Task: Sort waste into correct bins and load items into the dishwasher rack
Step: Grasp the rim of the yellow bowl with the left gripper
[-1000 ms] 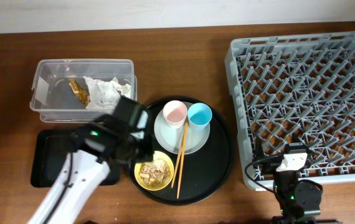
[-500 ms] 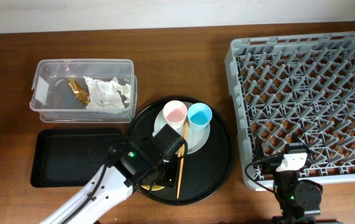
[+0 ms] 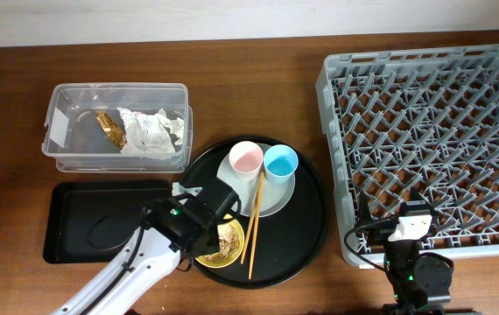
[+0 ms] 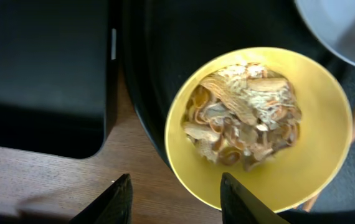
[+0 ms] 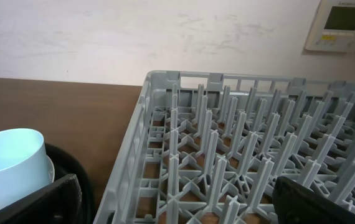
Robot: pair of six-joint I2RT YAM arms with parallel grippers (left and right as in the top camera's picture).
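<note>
Hovering over the near edge of the yellow bowl point(image 4: 308, 155), the left gripper point(image 4: 174, 202) has its two fingers point(image 4: 112, 200) partly open, one above the wood of the tabletop point(image 3: 258, 79) and the other above the bowl's rim, pinching nothing. The bowl sits at the near left of the large round black tray point(image 3: 306, 229) and is filled with beige-brown food scraps point(image 4: 243, 118). The right gripper point(image 5: 177, 205) rests low at the near edge of the dishwasher rack point(image 3: 330, 175), its fingers likewise parted and empty, facing across the grey pegs.

Just right of the bowl, the two wooden chopsticks point(image 3: 254, 223) lie together, running from the tray floor up onto the pale plate point(image 3: 271, 199). On the far part of that plate stand the pink cup point(image 3: 246, 159) and the light-blue cup point(image 3: 280, 162), upright and side by side.

To the left of the round tray lies the shallow black rectangular tray point(image 3: 83, 223), flat on the tabletop. Beyond it stands the clear plastic box point(image 3: 118, 88), holding the crumpled white napkin point(image 3: 149, 131) and, beside it, the brown-gold wrapper point(image 3: 109, 127)
</note>
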